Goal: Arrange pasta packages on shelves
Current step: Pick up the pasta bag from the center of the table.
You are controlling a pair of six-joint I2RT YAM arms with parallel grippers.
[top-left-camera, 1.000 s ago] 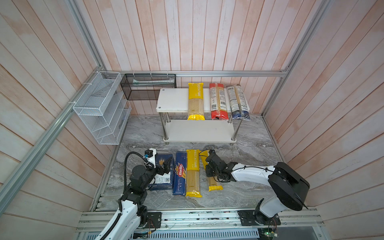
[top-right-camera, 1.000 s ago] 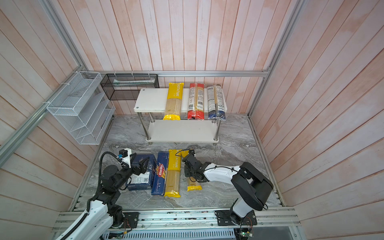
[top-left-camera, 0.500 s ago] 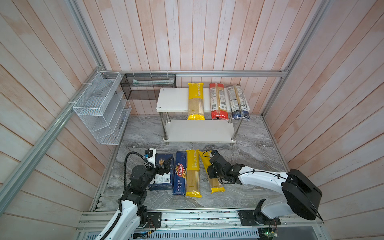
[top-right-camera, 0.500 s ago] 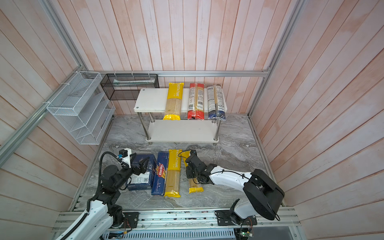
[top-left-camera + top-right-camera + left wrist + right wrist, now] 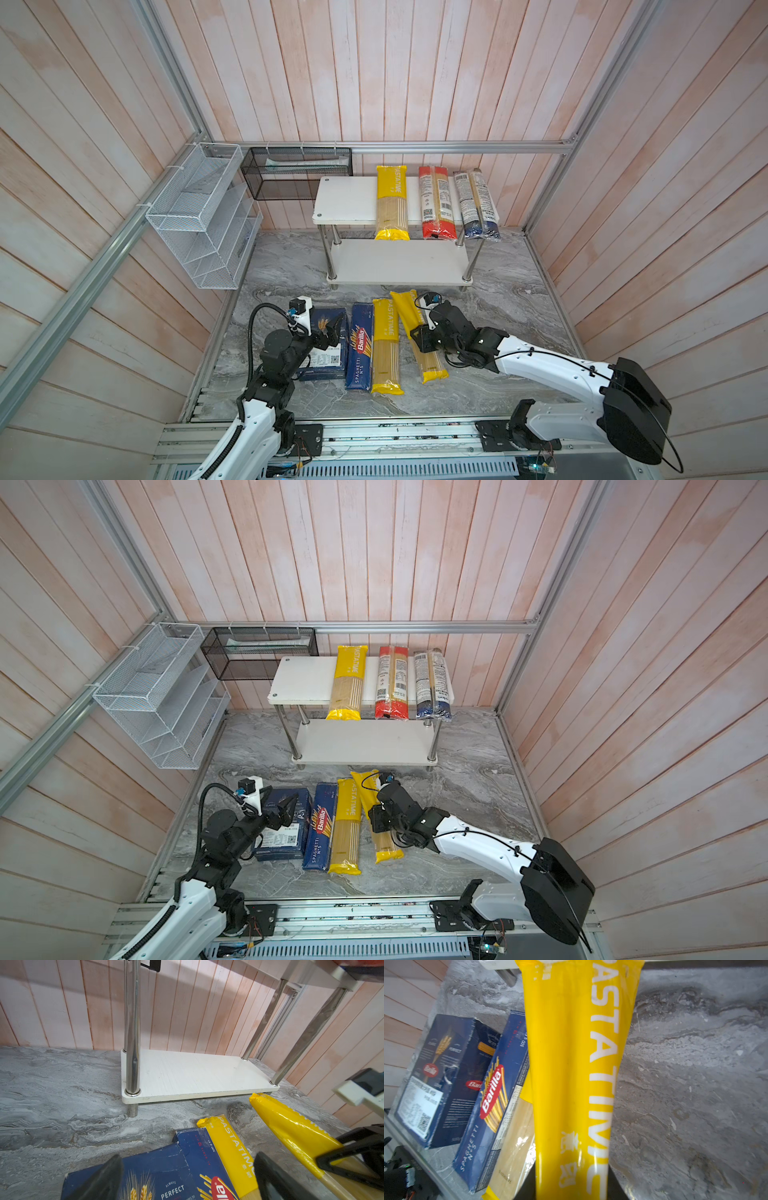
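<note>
Now the right gripper (image 5: 424, 334) has pinched the slanted yellow plastic spaghetti bag (image 5: 432, 365), ready for the white shelves (image 5: 399, 262), left gripper (image 5: 332, 330) spread.

Pink-washed plank walls (image 5: 374, 75) enclose a grey marbled desk (image 5: 507, 282) under soft, even light. Aluminium rails (image 5: 457, 146) frame the corners and cross the back wall at 12 o'clock. A white wire basket (image 5: 199, 216) hangs at 10 o'clock, a black mesh basket (image 5: 297, 172) just beside it at 11 o'clock. A slotted metal beam (image 5: 374, 436) edges the desk at 6 o'clock.
</note>
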